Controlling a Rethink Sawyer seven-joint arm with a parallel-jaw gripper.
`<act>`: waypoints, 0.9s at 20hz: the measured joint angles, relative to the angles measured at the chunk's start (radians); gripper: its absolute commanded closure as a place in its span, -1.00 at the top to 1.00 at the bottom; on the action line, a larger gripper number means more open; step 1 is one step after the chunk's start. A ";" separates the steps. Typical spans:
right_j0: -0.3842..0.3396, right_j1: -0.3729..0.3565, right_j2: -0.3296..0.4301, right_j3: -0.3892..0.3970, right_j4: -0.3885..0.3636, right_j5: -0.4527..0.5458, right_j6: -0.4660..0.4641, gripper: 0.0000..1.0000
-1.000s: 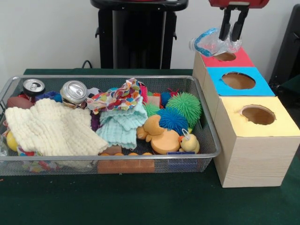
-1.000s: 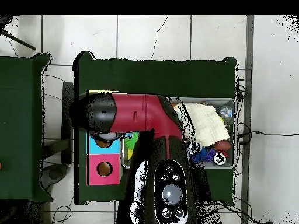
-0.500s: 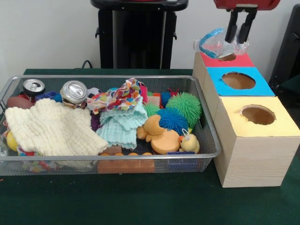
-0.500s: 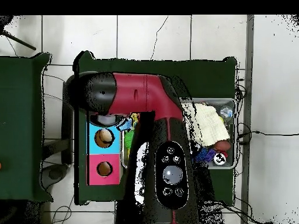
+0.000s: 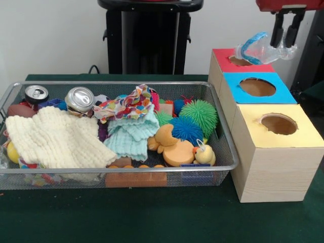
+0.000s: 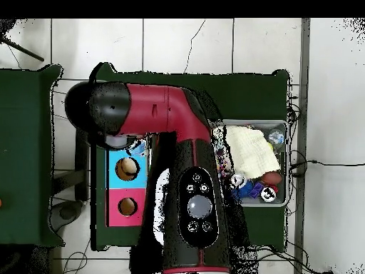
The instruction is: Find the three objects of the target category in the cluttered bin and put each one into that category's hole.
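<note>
Clenched on a crumpled clear plastic bottle [image 5: 260, 48] with a blue band, my claw [image 5: 283, 44] hangs at the top right of the front view, and that is the thing that has shifted: a second ago I had the bottle over the blue box, near its hole, and now I have carried it off to the side, past the box's outer edge, so the red box's hole [image 5: 239, 61] shows open and the bottle's blue end only just overlaps it. I judge that as an overshoot or a swing-away rather than a drop, since the bottle has not left my grip; it still has to come back over a hole before I let go. Going from near to far: the yellow box [image 5: 276, 152] stands closest, its hole empty as far as I can see; beside it the wire bin [image 5: 230, 157] looks unchanged, with the cream cloth [image 5: 55, 139], the mint cloth [image 5: 129, 139], the orange duck [image 5: 172, 147], the spiky blue ball [image 5: 187, 129] and green ball [image 5: 202, 114], and two cans [image 5: 80, 98] toward the back. Behind the yellow box comes the blue box [image 5: 258, 88], then the red box [image 5: 220, 58] farthest. From overhead my arm [image 6: 171, 132] covers the box row's end, but the bottle's blue end shows there, over the blue box.
</note>
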 measured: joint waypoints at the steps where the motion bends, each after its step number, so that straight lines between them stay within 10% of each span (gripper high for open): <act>1: 0.005 0.000 0.000 0.000 0.008 -0.005 0.000 -1.00; 18: -0.034 -0.007 0.091 0.112 0.172 -0.327 0.000 -1.00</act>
